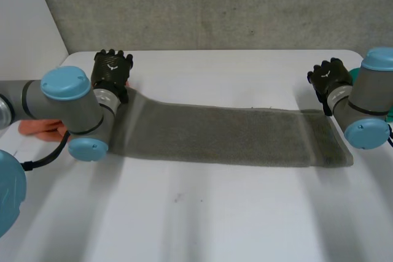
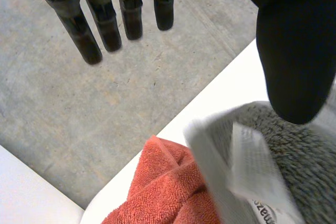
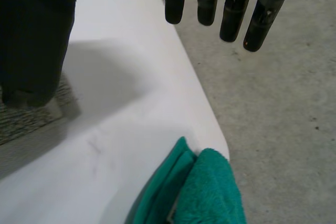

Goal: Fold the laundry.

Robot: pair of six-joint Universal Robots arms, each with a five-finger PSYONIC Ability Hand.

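Note:
A grey towel (image 1: 227,134) lies flat as a long strip across the white table (image 1: 215,213). My left hand (image 1: 112,69) is at the towel's far left corner. In the left wrist view its fingers (image 2: 110,24) are straight and spread past the table edge, and its thumb (image 2: 294,40) hangs over the towel corner (image 2: 294,156) beside a white label (image 2: 252,171). My right hand (image 1: 330,78) is at the far right corner. There its fingers (image 3: 231,9) are also straight, and its thumb (image 3: 37,30) ends at the towel's corner (image 3: 21,121).
An orange cloth (image 1: 40,130) lies bunched behind my left arm, against the grey towel's end (image 2: 163,187). A folded teal cloth (image 3: 205,192) sits at the table's right corner. A concrete wall lies beyond the far table edge.

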